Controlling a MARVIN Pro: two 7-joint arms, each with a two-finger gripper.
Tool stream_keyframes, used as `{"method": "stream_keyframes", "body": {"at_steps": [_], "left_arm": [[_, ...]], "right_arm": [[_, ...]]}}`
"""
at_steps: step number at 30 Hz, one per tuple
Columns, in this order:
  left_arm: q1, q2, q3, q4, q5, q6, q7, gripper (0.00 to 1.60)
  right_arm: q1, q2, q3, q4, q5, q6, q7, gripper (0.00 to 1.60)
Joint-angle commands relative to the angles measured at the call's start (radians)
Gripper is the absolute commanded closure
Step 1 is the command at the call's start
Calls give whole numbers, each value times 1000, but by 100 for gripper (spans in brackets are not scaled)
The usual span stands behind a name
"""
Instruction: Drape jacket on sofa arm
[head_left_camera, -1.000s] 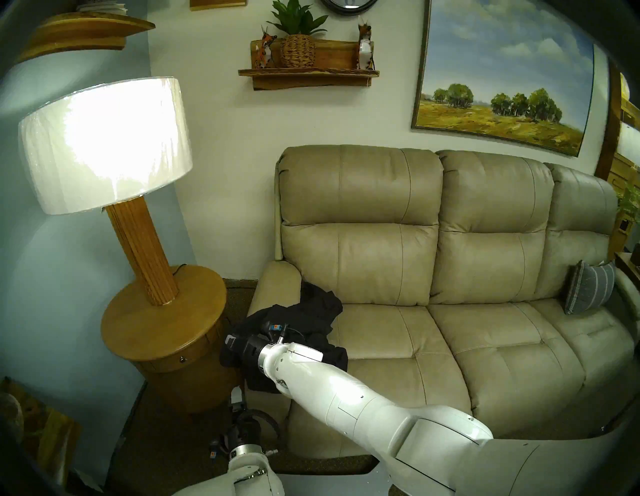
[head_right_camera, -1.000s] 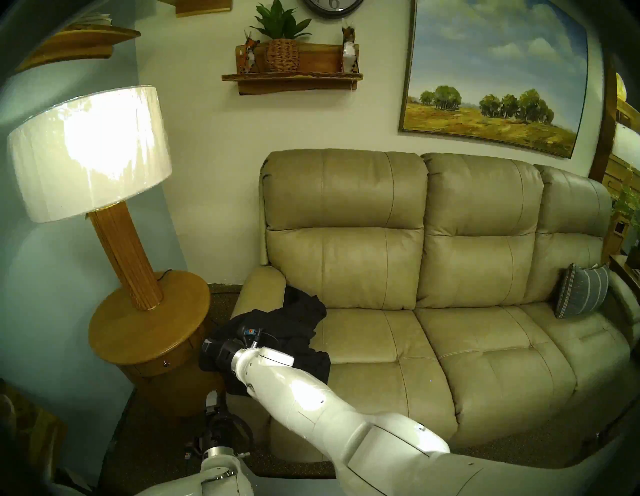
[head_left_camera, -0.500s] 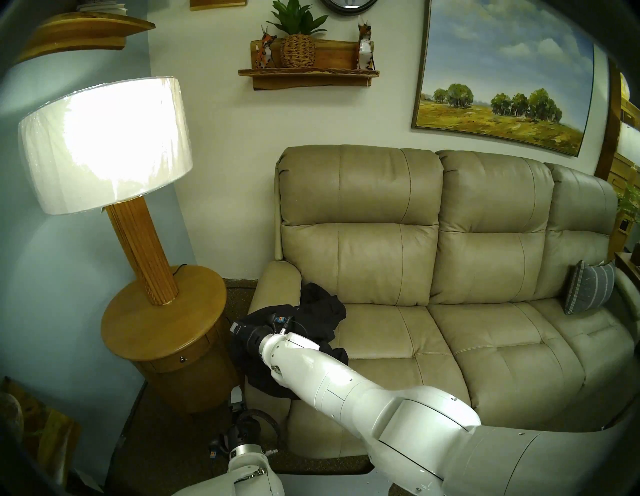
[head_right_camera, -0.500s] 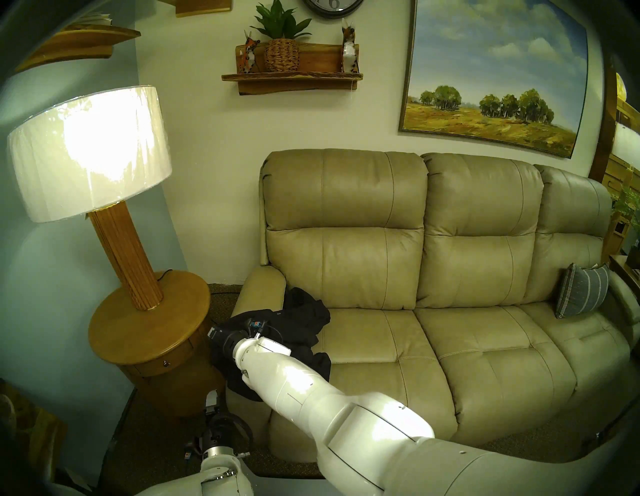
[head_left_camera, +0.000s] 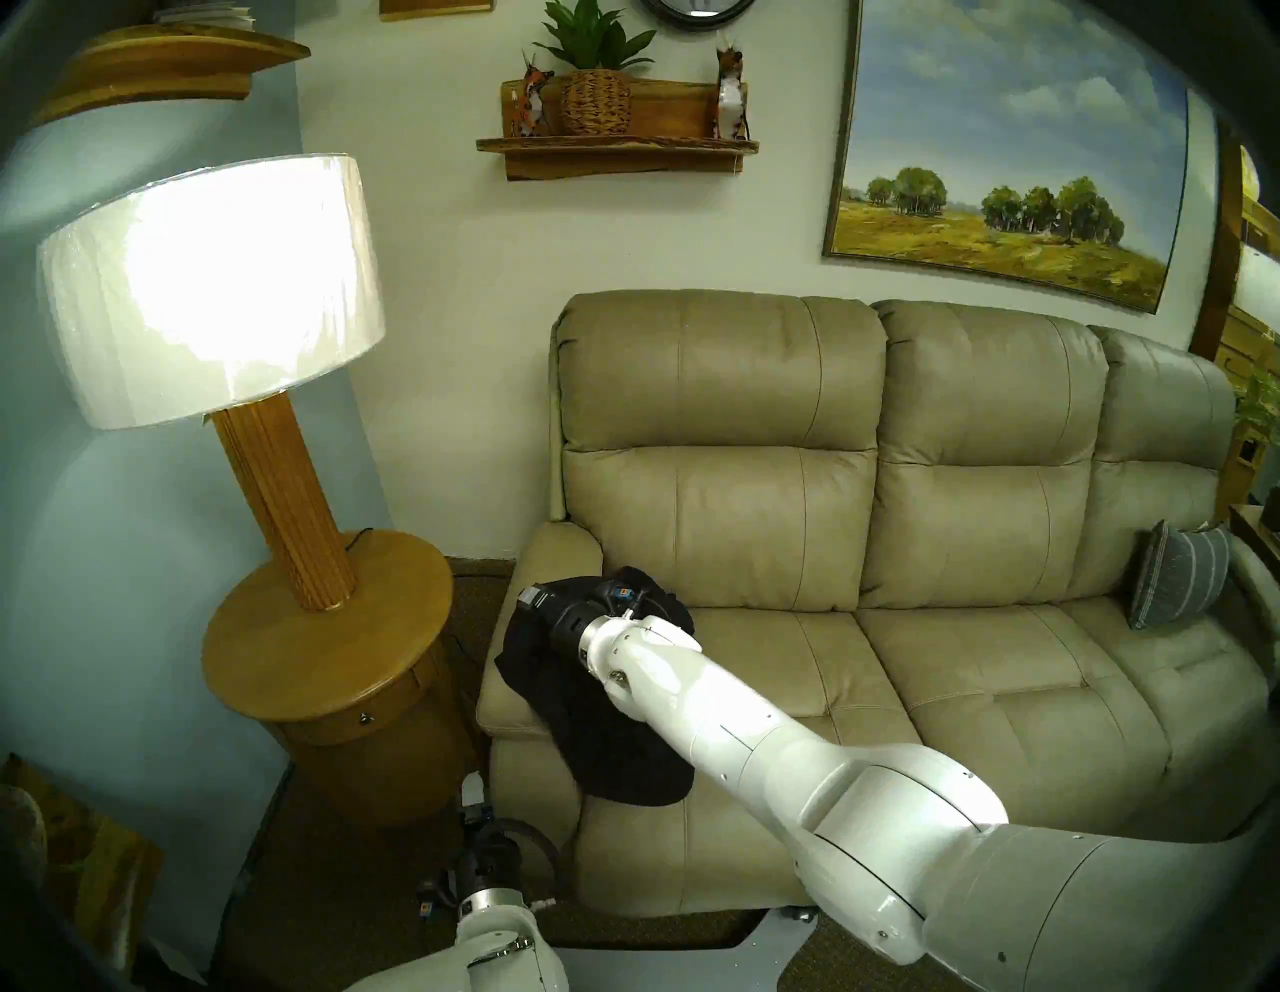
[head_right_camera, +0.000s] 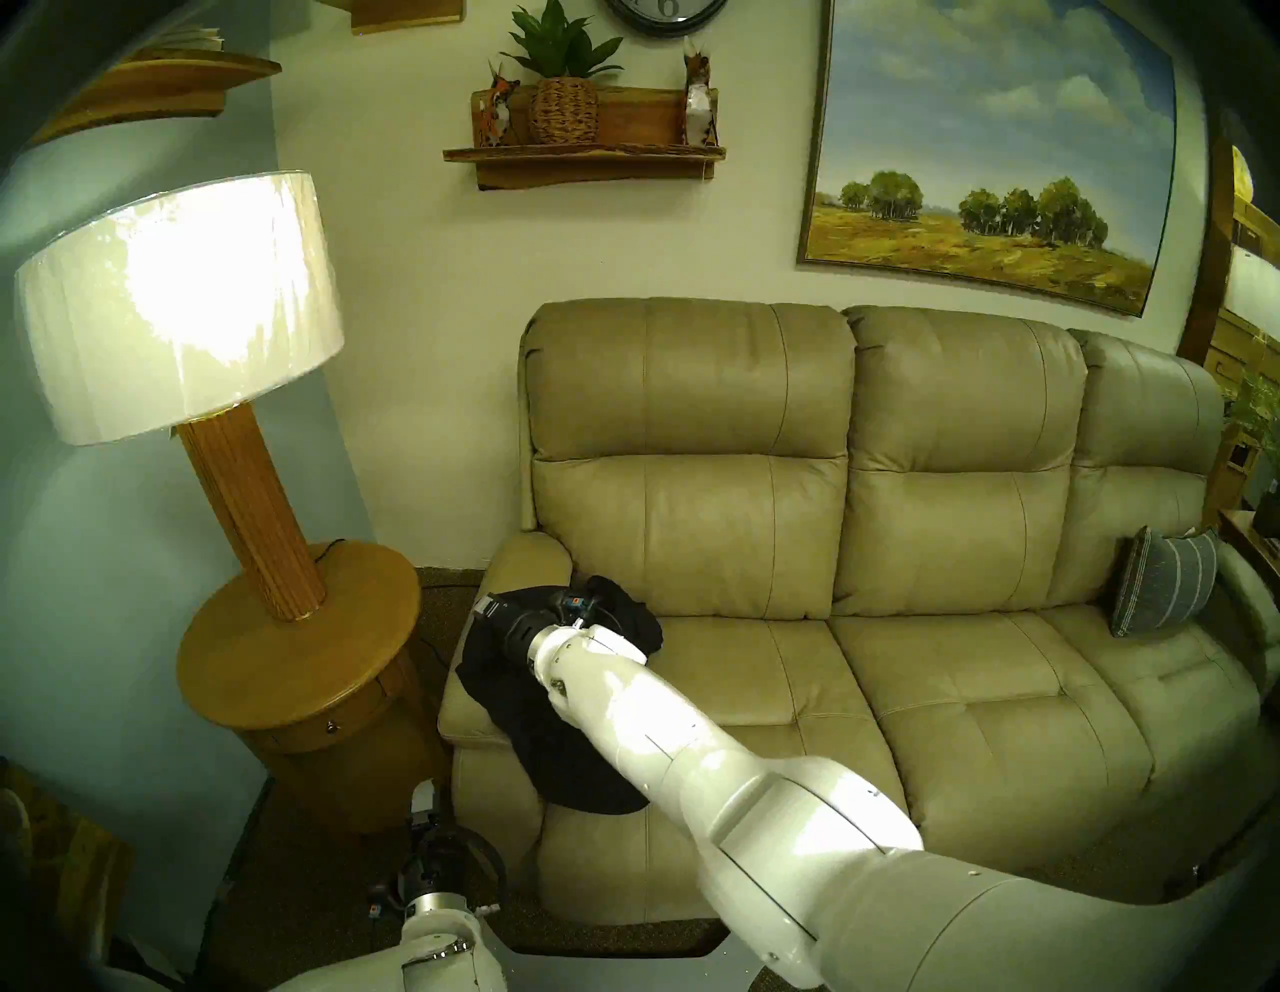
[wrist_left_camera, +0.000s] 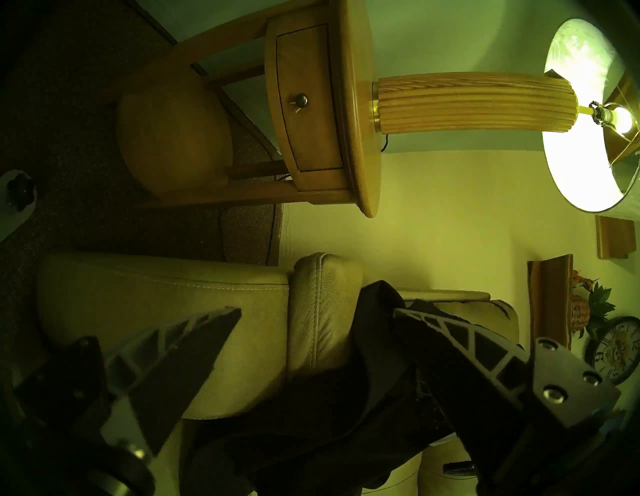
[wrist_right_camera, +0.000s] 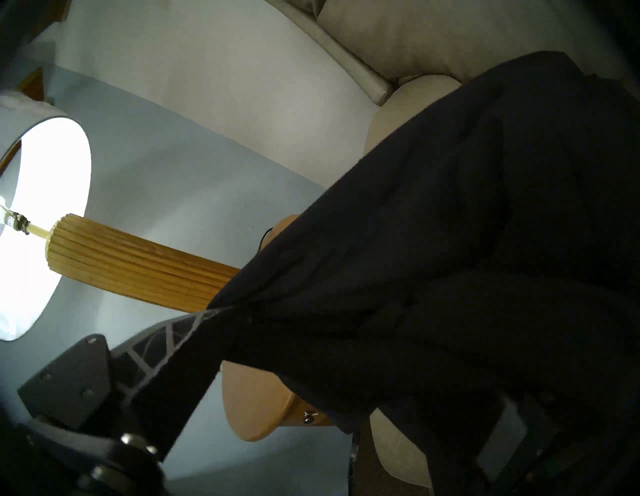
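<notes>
The black jacket (head_left_camera: 533, 665) lies across the middle of the tan sofa arm (head_left_camera: 562, 554) and trails onto the front of the left seat cushion. It also shows in the other head view (head_right_camera: 495, 668). My right gripper (head_left_camera: 530, 601) sits over the arm, open, letting go of the jacket (wrist_right_camera: 433, 277). In the right wrist view only one finger (wrist_right_camera: 166, 346) shows; the fabric hides the other. My left gripper (head_left_camera: 475, 790) is low by the sofa's front corner, open and empty. In its view the fingers (wrist_left_camera: 180, 346) frame the sofa arm (wrist_left_camera: 311, 346) and jacket (wrist_left_camera: 346, 398).
A round wooden side table (head_left_camera: 325, 644) with a lit lamp (head_left_camera: 208, 284) stands close to the left of the sofa arm. A grey striped pillow (head_left_camera: 1177, 582) leans at the sofa's far right end. Brown carpet (head_left_camera: 332, 887) lies in front.
My right gripper has moved back and to the right along the sofa arm with the jacket. The jacket now lies over the arm's top, not down its outer side. The left arm is still.
</notes>
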Motion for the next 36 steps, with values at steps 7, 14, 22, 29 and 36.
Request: {"method": "stream_keyframes", "body": {"at_steps": [7,14,22,29,36], "left_arm": [[3,0,-2,-9,4,1,-9,0],[3,0,-3,-8,5,1,-7,0],[3,-1,-3,-7,6,1,-6,0],[-3,-13,-6,-9,12,-11,-12,0],[-56,-50,18,4,41,30,-23,0]], "right_arm": [[-103,185,-11,-166,21,231,-138,0],[-144,243,20,-240,67,308,-111,0],[-249,333,44,-378,109,401,-74,0],[-307,374,56,-457,122,419,-55,0],[-352,400,74,-545,126,399,-60,0]]}}
